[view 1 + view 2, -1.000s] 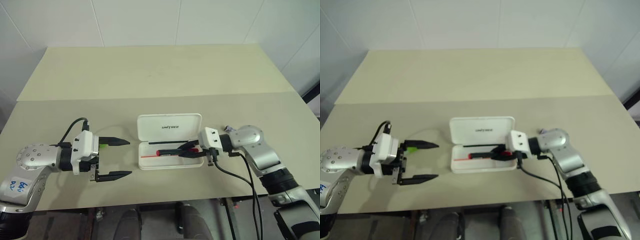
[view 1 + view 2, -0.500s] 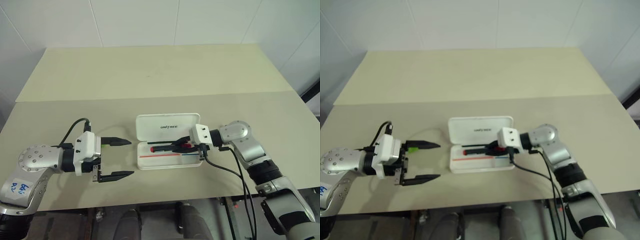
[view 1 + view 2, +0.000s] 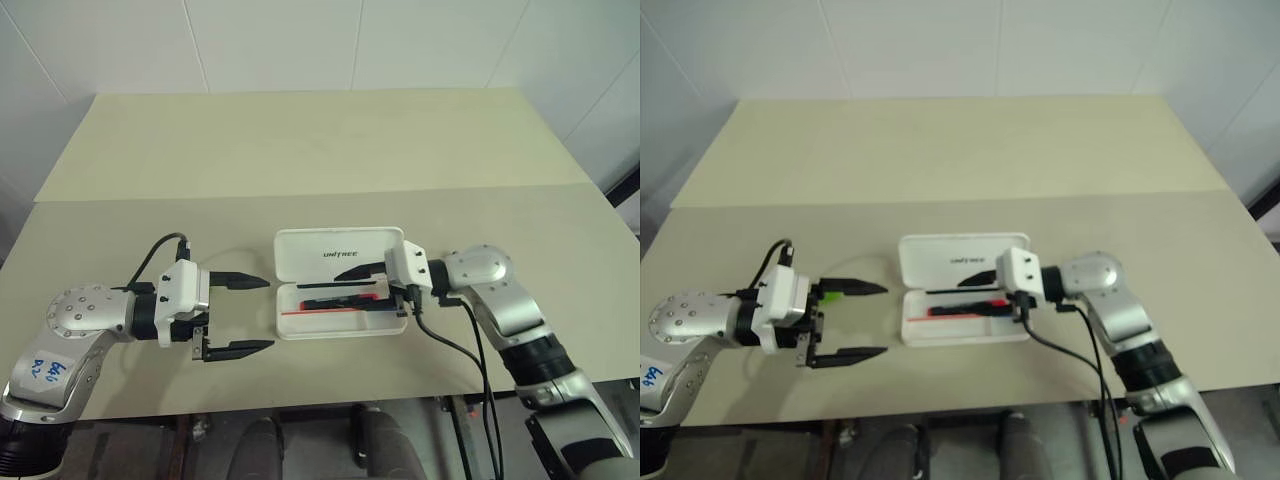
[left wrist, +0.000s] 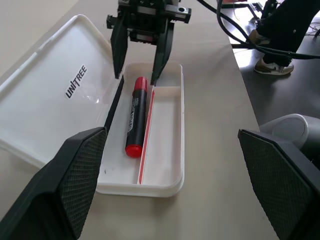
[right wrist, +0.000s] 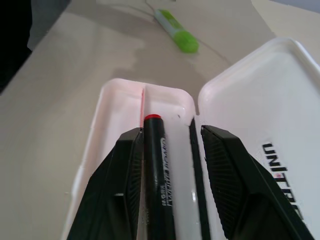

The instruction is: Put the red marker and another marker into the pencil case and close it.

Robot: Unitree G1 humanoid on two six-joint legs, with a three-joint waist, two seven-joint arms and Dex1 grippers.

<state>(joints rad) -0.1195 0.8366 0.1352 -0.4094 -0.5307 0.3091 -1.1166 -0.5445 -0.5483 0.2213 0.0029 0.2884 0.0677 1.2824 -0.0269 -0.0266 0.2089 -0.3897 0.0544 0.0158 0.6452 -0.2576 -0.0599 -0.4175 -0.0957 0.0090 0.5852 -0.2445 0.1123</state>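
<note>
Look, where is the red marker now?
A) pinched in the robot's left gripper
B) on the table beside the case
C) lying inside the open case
C: the red marker lies in the tray of the open pencil case, and the right gripper above it stands open.

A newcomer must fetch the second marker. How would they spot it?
On the beige table, look to the robot's left of the open white plastic pencil case. Beside the left end effector lies a short bright green translucent marker, the one green thing there.
</note>
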